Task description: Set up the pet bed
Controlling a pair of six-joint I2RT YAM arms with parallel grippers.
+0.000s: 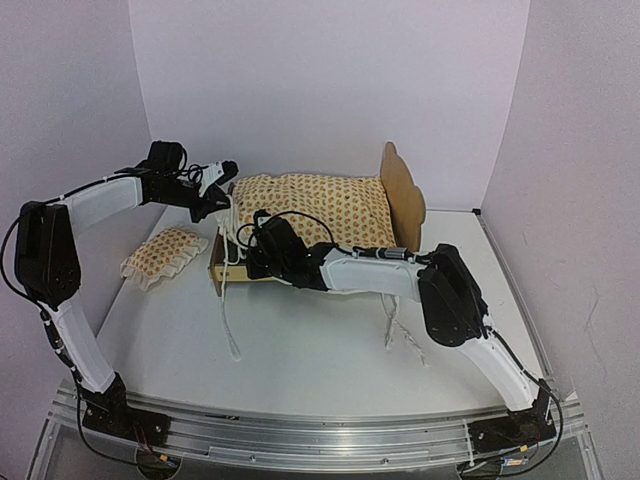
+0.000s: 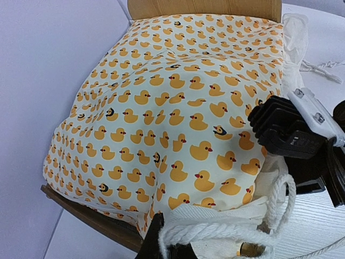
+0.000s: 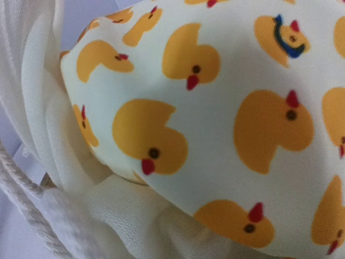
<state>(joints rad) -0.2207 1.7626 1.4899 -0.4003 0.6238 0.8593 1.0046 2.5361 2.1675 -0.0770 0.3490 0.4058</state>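
Note:
The pet bed (image 1: 404, 188) stands mid-table with its scalloped headboard to the right and its low footboard (image 1: 216, 268) to the left. The duck-print cushion (image 1: 312, 205) lies on it and hides the fabric base. My left gripper (image 1: 216, 196) is at the far footboard corner. In the left wrist view, its dark finger (image 2: 153, 237) grips the cushion's white rope tie (image 2: 215, 229) over the cushion (image 2: 161, 108). My right gripper (image 1: 256, 248) presses into the cushion's near footboard corner and shows in the left wrist view (image 2: 285, 132). The right wrist view shows the cushion, with white cloth and rope ties at the left, and its fingers are hidden.
The small ruffled duck-print pillow (image 1: 165, 255) lies on the table left of the footboard. White ties (image 1: 402, 332) trail over the table at the front left (image 1: 229, 322) and under the right arm. Walls close in on the left, the back and the right.

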